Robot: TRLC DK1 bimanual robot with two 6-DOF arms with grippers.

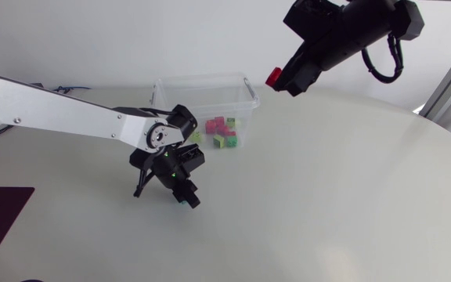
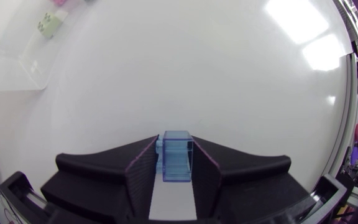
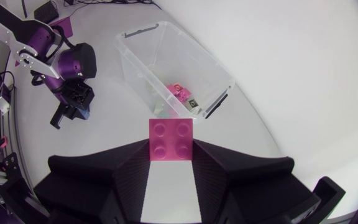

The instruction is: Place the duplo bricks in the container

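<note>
White table [image 1: 327, 196] carries the clear container [image 1: 202, 79], with a few pink and green bricks [image 1: 221, 133] lying toward one end of it. The right arm [image 1: 351, 31] hangs high, near the container's right end. Its right fingers [image 3: 132, 168] are clenched on a pink brick [image 3: 171, 139], stud face up toward the wrist camera. From those fingers the open container lies ahead and below, its long axis running away from them. I judge the drop needs a short carry forward over the rim before letting go.

The left arm [image 1: 61, 110] is low, in front of the container. The left fingers [image 2: 138, 171] grip a blue brick [image 2: 178, 155] from both sides, down at the table. The container lies well ahead of them and off to one side, so the right arm looks the nearer to a drop.
</note>
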